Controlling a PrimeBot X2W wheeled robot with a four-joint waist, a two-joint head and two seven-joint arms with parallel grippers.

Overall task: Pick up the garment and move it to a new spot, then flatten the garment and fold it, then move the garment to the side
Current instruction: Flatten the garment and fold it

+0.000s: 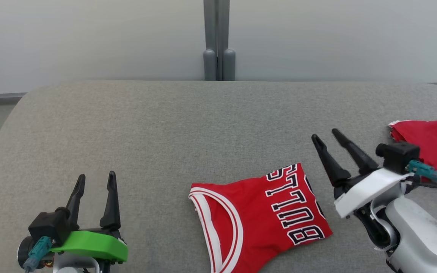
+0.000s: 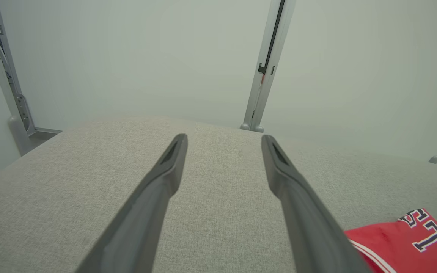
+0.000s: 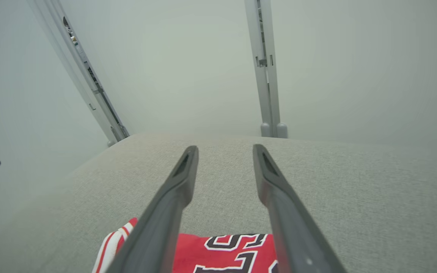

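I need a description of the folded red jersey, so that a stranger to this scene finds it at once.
Start from the wide grey fabric-covered table and go to its near edge, a little right of the middle. There lies the folded red jersey with a white-trimmed neckline. Unlike the other red cloth at the far right edge, it shows large black-and-white lettering.

Most likely a robotics lab or test booth: walled in by plain pale partition panels [image 1: 89,38], joined at 12 o'clock by a grey metal post [image 1: 217,38], second post [image 3: 96,91] at 10 o'clock; at 6 o'clock, a broad work surface [image 1: 165,121] padded in grey fabric, corners rounded.
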